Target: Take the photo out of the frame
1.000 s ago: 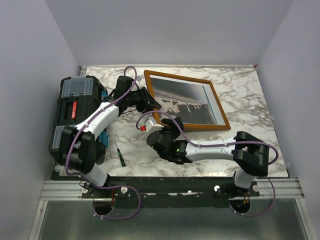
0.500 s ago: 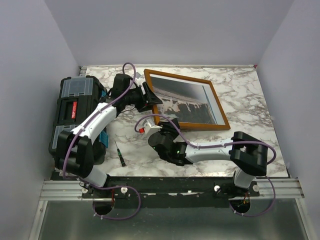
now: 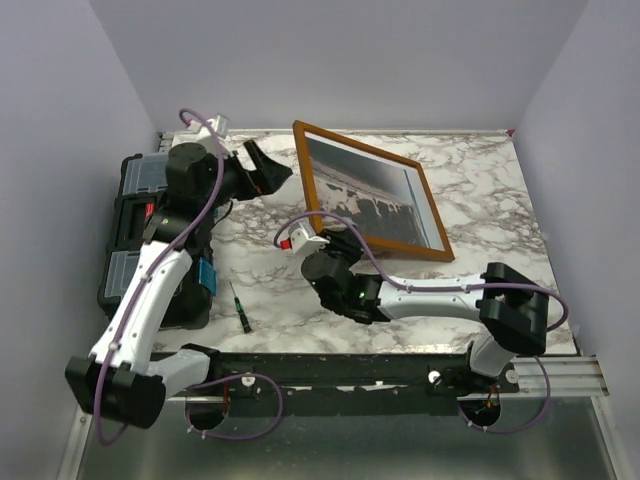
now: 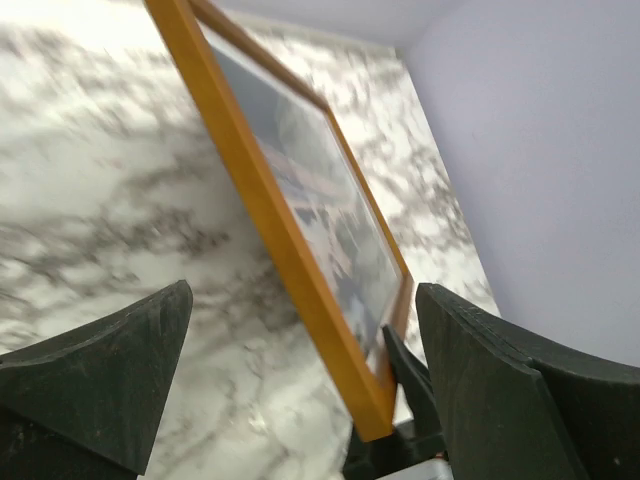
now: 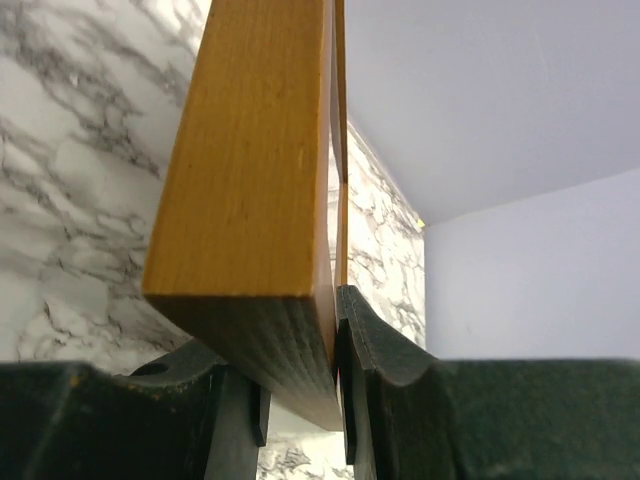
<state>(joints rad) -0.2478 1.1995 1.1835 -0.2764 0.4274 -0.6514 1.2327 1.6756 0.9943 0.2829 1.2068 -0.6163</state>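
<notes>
One frame (image 3: 352, 142), thin rigid wood judged light yet fragile if glazed, tilted above the bench (image 3: 480, 190) with the photo (image 3: 370, 195) seated inside; right tool (image 3: 325, 240) pinches its near corner rail, left tool (image 3: 268, 165) wide open alongside, not touching; best gripped by the rails.

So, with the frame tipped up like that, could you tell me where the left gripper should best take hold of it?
Probably the left rail of the frame, towards its far end, coming from the left. The frame stands tilted, with the right gripper clamping its near left corner, so that thin rail is free and faces the open left gripper.
</notes>
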